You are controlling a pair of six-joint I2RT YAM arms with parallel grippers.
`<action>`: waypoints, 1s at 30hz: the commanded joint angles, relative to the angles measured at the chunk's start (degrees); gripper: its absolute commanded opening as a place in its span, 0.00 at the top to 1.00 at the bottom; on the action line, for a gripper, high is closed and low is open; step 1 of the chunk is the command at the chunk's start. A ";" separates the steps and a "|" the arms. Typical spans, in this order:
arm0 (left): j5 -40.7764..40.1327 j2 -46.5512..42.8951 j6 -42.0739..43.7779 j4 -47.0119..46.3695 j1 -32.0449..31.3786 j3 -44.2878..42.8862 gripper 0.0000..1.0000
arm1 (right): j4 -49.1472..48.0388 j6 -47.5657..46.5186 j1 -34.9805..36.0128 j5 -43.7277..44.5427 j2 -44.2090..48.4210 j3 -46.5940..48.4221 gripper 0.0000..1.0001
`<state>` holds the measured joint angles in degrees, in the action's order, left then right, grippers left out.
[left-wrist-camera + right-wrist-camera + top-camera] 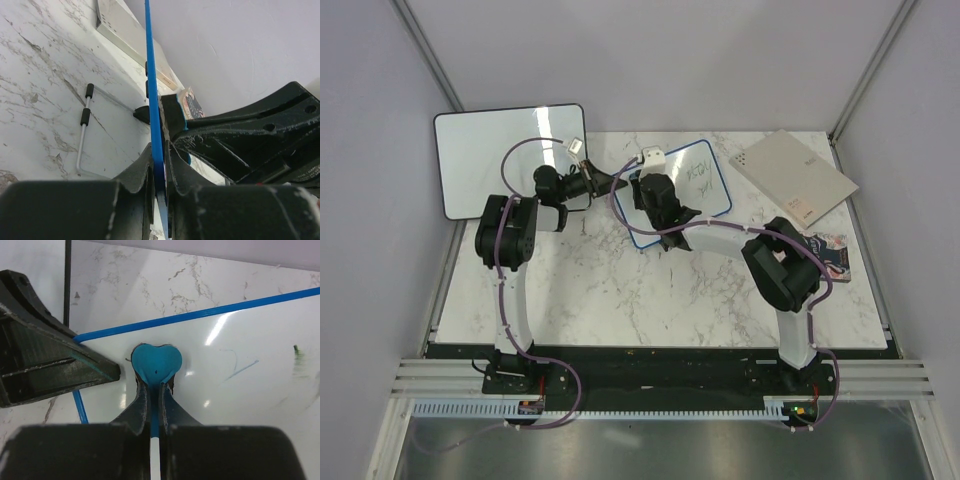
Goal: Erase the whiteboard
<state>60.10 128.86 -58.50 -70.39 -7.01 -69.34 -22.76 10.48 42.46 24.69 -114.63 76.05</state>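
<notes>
The whiteboard (705, 185), small and blue-framed, is held up off the marble table (620, 290) by the left end effector, just right of the middle toward the far side, turned at an angle so that its near left corner points at the arms. Dark handwriting shows on its far right part. The left end effector (612, 182) reaches in from the left and meets the board at its left edge. In the left wrist view the left end effector (159, 145) is clamped on the blue frame (152, 100), which runs edge-on between the fingers, and a bent wire stand with black feet (84, 120) lies on the table to the left of it. The right end effector (655, 190) sits over the left part of the board. In the right wrist view the right end effector (155, 385) is closed tight on a thin blue and white strip that ends in a blue heart-shaped pad (156, 362) lying against the white surface (250, 390). A faint blue stroke (241, 370) and a green smudge (298, 355) lie to the right of the pad. A larger black-framed whiteboard (510, 155) lies at the far left, overhanging the table edge, and a beige booklet (795, 180) at the far right.
</notes>
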 commanded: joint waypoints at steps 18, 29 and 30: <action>16.98 -4.05 -4.16 -24.35 -5.83 -0.44 0.98 | 18.54 13.15 -21.19 6.62 -3.14 -4.86 1.00; 17.51 -4.49 -4.87 -24.88 -5.74 -0.36 0.98 | 12.14 9.12 -10.65 -0.07 0.72 -11.53 1.00; 17.69 -4.41 -4.87 -24.88 -5.74 -0.44 0.98 | 11.61 8.86 -9.60 -0.34 1.16 -11.80 1.00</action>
<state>63.61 127.79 -61.06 -72.16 -8.47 -69.45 -17.02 20.10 25.85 36.14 -111.28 68.23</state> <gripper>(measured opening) 0.153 0.033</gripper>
